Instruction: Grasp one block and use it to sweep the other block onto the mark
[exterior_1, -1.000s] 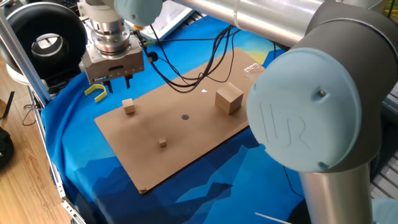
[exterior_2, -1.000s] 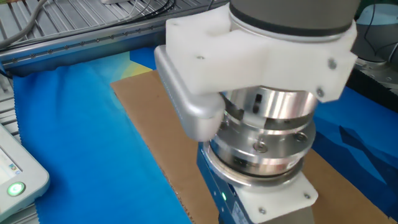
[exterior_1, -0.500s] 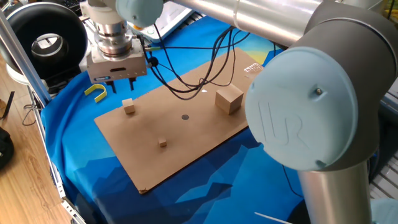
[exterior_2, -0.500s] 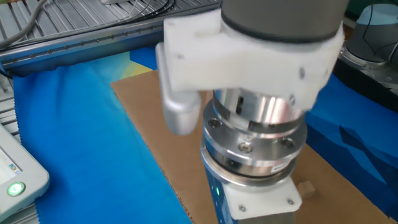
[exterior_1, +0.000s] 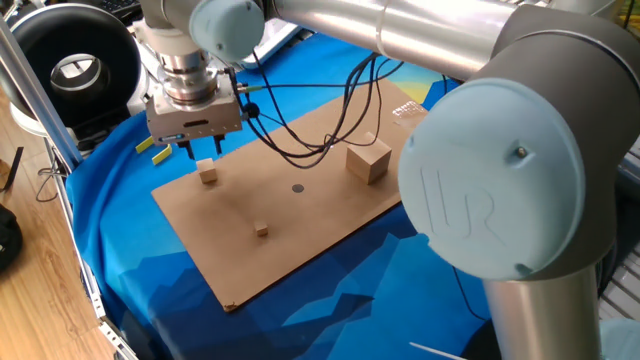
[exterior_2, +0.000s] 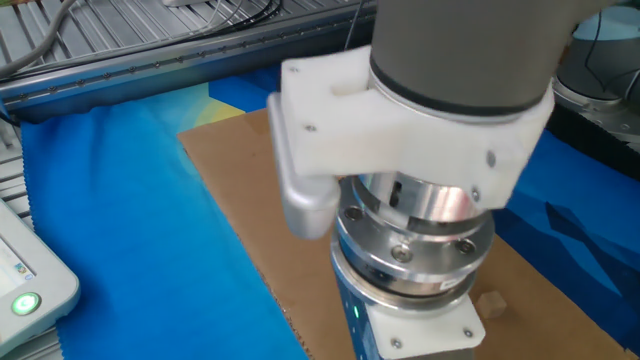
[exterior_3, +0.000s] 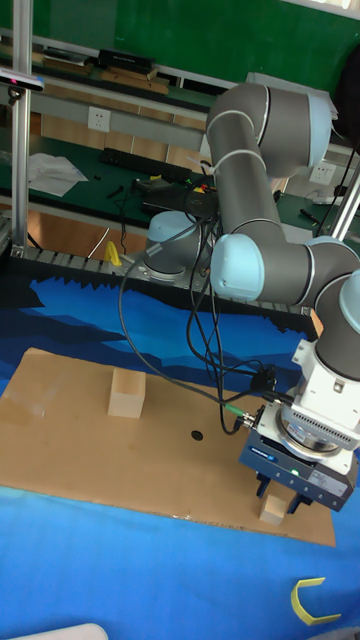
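Observation:
The pale mid-sized block (exterior_1: 207, 172) lies near the left end of the brown board (exterior_1: 230, 255). My gripper (exterior_1: 200, 150) hangs just above it, open, with a dark finger on either side and nothing held. In the tall view the same block (exterior_3: 272, 510) shows under the gripper (exterior_3: 279, 493). The tiniest block (exterior_1: 261, 230) rests closer to the board's front edge. The dark round mark (exterior_1: 297, 187) (exterior_3: 197, 435) sits mid-board. The other fixed view is mostly filled by my wrist; a small cube (exterior_2: 490, 303) peeks out beside it, and I cannot tell which one.
A big tan cube (exterior_1: 368, 160) (exterior_3: 127, 392) stands on the right part of the board. A yellow hook (exterior_1: 152, 147) (exterior_3: 315, 600) lies on the blue cloth by the gripper. Black cables (exterior_1: 330, 110) hang over the board.
The gripper has shifted right and down over the last second, from beside the yellow hook to just above the mid-sized block. The blocks have not moved.

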